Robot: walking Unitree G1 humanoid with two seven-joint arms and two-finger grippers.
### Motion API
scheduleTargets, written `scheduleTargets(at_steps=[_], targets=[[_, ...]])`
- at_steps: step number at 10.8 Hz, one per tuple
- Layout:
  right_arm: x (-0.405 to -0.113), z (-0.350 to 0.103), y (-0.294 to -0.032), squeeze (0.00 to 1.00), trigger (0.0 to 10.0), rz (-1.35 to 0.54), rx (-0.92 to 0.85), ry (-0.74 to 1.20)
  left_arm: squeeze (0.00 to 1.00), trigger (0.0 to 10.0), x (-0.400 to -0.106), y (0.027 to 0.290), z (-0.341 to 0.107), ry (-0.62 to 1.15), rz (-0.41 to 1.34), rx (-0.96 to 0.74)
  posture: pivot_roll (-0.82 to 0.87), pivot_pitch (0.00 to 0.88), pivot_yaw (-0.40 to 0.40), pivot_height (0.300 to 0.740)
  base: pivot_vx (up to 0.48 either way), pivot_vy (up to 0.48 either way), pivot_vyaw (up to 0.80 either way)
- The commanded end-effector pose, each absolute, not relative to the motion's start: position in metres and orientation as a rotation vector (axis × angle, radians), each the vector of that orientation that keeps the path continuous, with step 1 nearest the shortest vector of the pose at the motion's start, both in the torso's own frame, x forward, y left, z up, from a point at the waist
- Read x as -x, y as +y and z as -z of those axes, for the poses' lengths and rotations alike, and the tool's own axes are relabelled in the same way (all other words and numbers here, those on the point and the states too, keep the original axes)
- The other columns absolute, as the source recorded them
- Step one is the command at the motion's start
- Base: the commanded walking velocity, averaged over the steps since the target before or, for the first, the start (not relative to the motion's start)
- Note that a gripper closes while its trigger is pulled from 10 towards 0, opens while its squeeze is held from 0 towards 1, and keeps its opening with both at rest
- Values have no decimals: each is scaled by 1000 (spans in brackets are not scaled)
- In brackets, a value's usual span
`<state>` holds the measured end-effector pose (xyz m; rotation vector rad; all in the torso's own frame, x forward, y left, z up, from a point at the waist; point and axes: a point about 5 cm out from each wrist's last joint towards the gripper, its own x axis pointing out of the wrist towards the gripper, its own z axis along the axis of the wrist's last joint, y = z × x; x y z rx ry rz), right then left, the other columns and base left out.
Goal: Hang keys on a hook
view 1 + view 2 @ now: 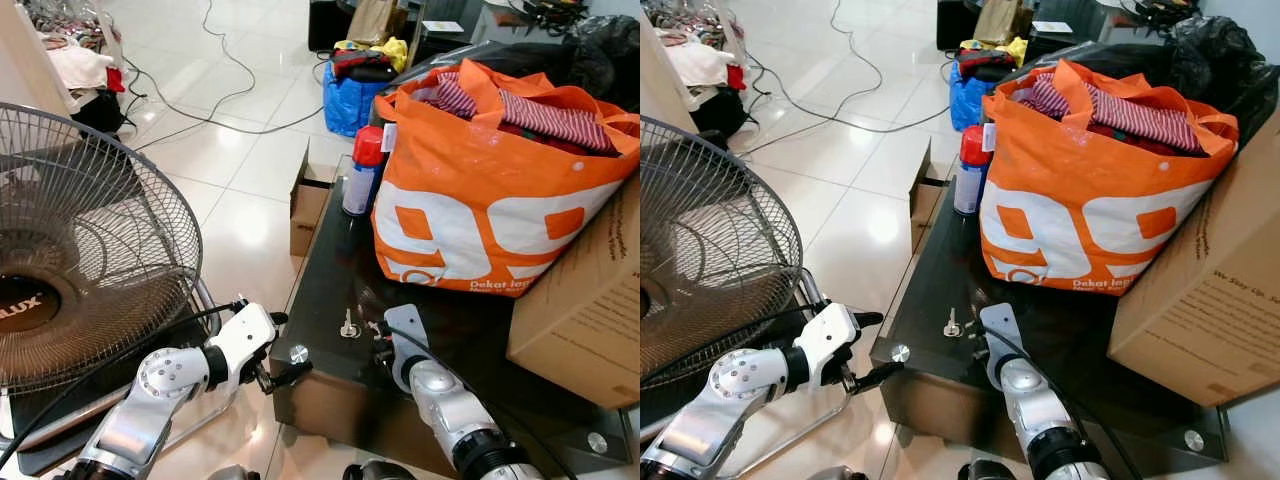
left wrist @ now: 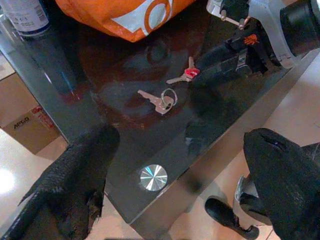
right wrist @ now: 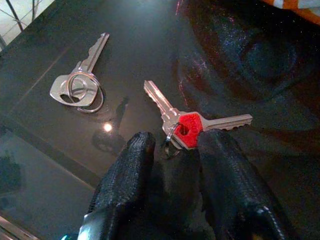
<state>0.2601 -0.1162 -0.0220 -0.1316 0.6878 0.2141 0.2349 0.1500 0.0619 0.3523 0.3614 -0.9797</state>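
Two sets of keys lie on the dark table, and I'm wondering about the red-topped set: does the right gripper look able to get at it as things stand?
Probably yes. The right gripper is open, its fingers either side of the red-topped keys, with nothing between.

A big orange plastic bag with white print (image 1: 480, 215) holds red-and-white striped cloth (image 1: 555, 115). The glossy black glass tabletop (image 1: 330, 270) carries a plain silver key on a ring (image 3: 77, 82) and a red-headed silver key pair (image 3: 192, 127). A white spray can with red cap (image 1: 363, 170) stands beside a brown cardboard box (image 1: 585, 300).
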Motion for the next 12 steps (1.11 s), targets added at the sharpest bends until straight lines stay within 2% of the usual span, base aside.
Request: scheduleTargets(at_steps=[1, 3, 4, 5, 8, 12], targets=[[-261, 23, -119, 0, 8431, -175, 106, 690, 0, 10000, -234, 150, -61, 373, 992, -358, -34, 73, -53, 740, 0, 0, 0], [-263, 23, -118, 0, 6196, -157, 100, 685, 0, 10000, -234, 152, -62, 378, 996, -361, -27, 87, -48, 740, 0, 0, 0], [-262, 24, -118, 0, 4549, -152, 100, 682, 0, 10000, -234, 152, -62, 380, 999, -364, -25, 90, -46, 740, 0, 0, 0], [-263, 24, -116, 0, 4118, -145, 95, 677, 0, 10000, -233, 153, -62, 383, 1002, -367, -20, 96, -44, 740, 0, 0, 0], [-263, 25, -114, 0, 3804, -146, 89, 676, 0, 10000, -232, 155, -62, 392, 1007, -371, -15, 104, -41, 740, 0, 0, 0], [-264, 26, -116, 0, 3961, -140, 95, 673, 0, 10000, -234, 154, -62, 392, 1010, -375, -17, 99, -38, 740, 0, 0, 0]])
